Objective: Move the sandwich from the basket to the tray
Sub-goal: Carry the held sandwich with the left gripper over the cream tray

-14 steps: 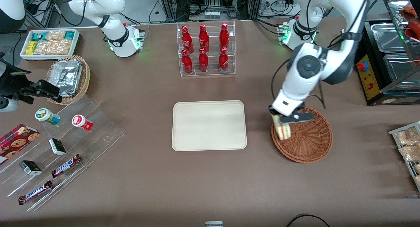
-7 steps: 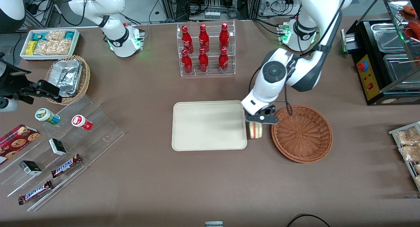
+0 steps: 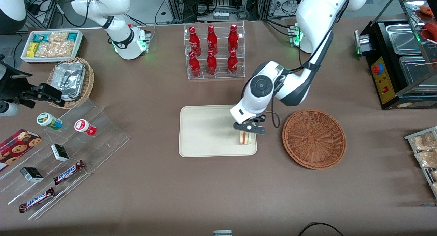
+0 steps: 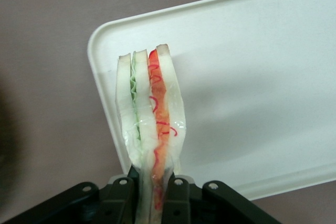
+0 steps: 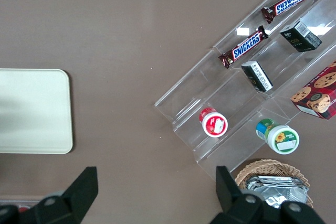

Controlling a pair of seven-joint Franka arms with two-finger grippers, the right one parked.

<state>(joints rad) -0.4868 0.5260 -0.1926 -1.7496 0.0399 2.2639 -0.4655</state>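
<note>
My pincer is clenched on the triangular white-bread sandwich, which hangs over the flat cream rectangular tray near the corner closest to the reddish-brown wicker basket. I judge this the placing step: lower, then release. The rack of red bottles stands well apart; nothing obstructs.
</note>
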